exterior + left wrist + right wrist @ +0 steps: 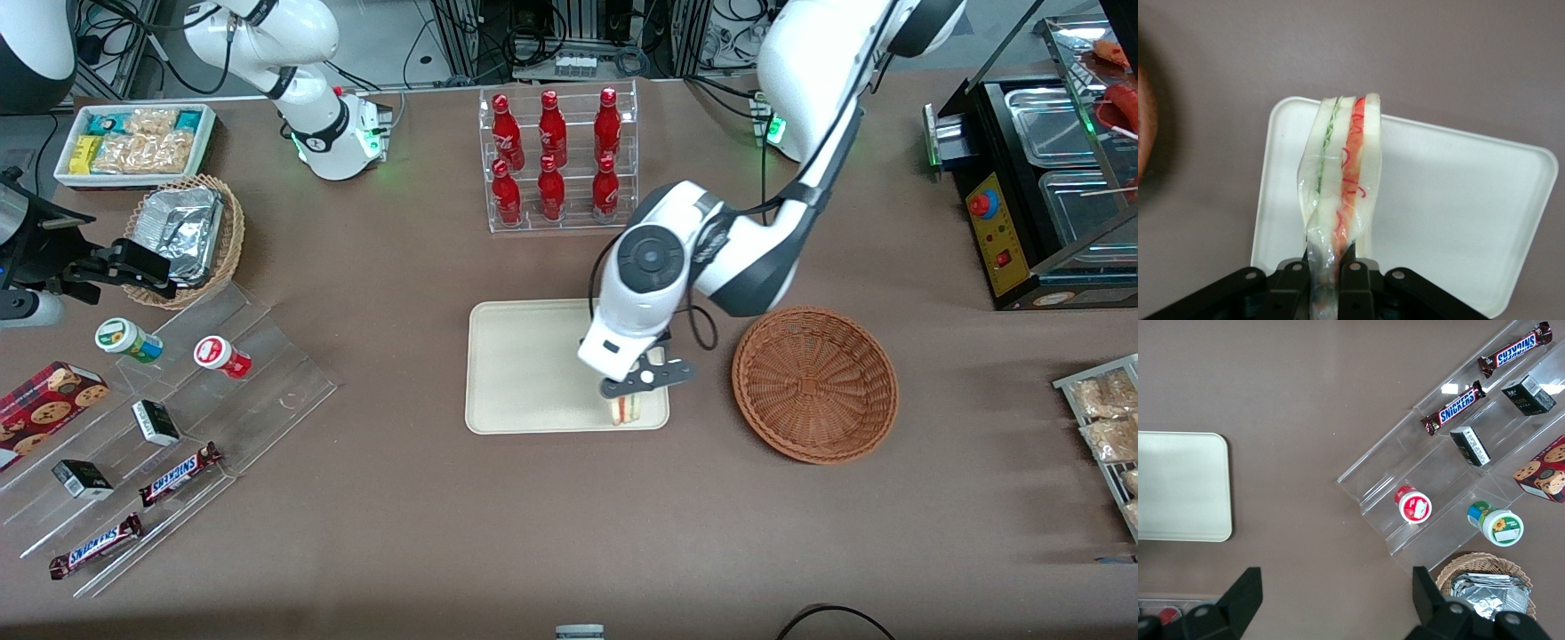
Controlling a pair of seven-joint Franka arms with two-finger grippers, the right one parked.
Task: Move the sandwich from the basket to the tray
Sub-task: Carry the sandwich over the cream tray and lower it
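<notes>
Landmark: the tray point(524, 364) is lying near the middle of the table, nearer to the front camera than the rack of red bottles point(557, 160).
Sandwich: the sandwich point(626, 408) is hanging over the tray's corner that lies nearest the basket and the front camera; in the left wrist view the wrapped wedge point(1341, 193) is showing its green and orange-red layers against the tray's cream surface point(1458, 200).
Gripper: the gripper point(636, 391) is sitting above that same tray corner, its fingers point(1355, 277) pinching the narrow end of the sandwich between them.
Basket: the basket point(814, 382) is standing just beside the tray, toward the working arm's end of the table, and is showing nothing inside.
Done so far: judging by the bare basket and the sandwich over the tray, the pick-up and the carry across are looking finished.
Contact: whether the sandwich is already touching the tray or hanging just above it, I cannot tell.
Left to do: the gripper is not yet letting go, so lowering if needed, releasing, and lifting clear are what seem to be remaining.
Watch for: the sandwich is sitting close to the tray's rim, so it could be tipping toward the edge on release.
</notes>
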